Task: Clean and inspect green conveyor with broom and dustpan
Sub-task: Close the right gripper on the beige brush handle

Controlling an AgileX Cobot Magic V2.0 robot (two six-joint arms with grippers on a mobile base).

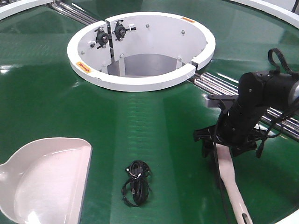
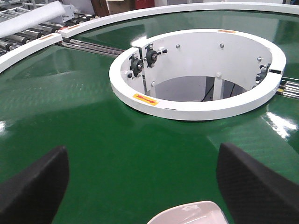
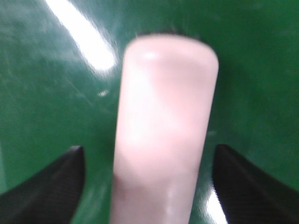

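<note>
Dustpan [image 1: 44, 179] lies at lower left of your front view on the conveyor [image 1: 154, 121], a black cable [image 1: 136, 183] coiled near it. At lower right, your right gripper [image 3: 147, 182] straddles the broom [image 1: 231, 182] handle, jaws wide, not touching. Your left gripper [image 2: 142, 186] hangs wide open, empty, facing the white hub [image 2: 196, 109].

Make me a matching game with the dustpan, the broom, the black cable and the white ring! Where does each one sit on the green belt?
Things:
1. dustpan
2. broom
3. black cable
4. white ring

Places, seen from the front:
A. coiled up at the bottom middle
B. top middle, around a hole
C. bottom left corner
D. right side, its handle inside the open right tool

Pairs: 1-C, 2-D, 3-A, 4-B
</note>
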